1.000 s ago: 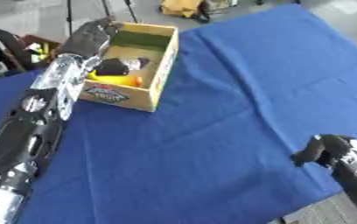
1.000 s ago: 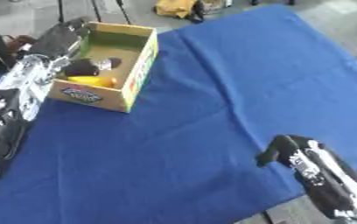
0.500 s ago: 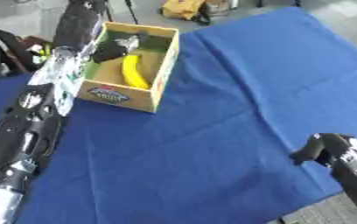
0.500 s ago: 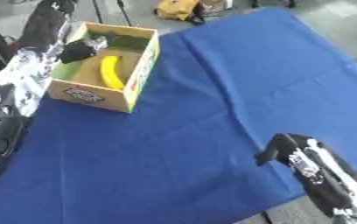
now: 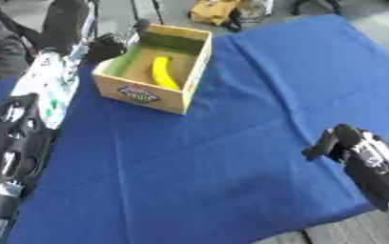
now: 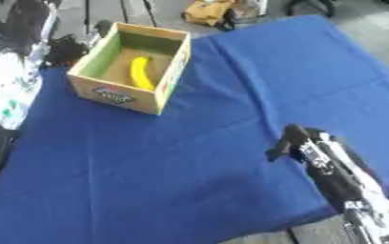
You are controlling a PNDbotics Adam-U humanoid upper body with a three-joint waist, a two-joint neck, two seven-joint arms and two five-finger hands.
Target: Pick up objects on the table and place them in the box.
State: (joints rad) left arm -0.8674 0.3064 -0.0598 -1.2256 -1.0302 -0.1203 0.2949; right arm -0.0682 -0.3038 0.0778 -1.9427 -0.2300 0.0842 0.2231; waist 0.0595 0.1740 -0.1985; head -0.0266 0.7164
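A yellow banana (image 5: 162, 72) lies inside the open cardboard box (image 5: 187, 62) at the back left of the blue-covered table (image 5: 231, 143). My left hand (image 5: 106, 48) hovers just outside the box's left wall, open and holding nothing, and its arm (image 5: 39, 90) runs down the left edge of the view. Over the table's front right corner my right hand (image 6: 295, 141) rests open and empty, its thumb pointing down-left.
The blue cloth between the box and my right hand is bare. A yellow bag (image 5: 219, 9) lies on the floor beyond the far edge. The table's front edge cuts across the lower right corner (image 5: 331, 228).
One second ago my left hand was over the box with the banana. It let go, the banana now lies in the box, and the hand has drawn back left. The right hand has risen slightly.
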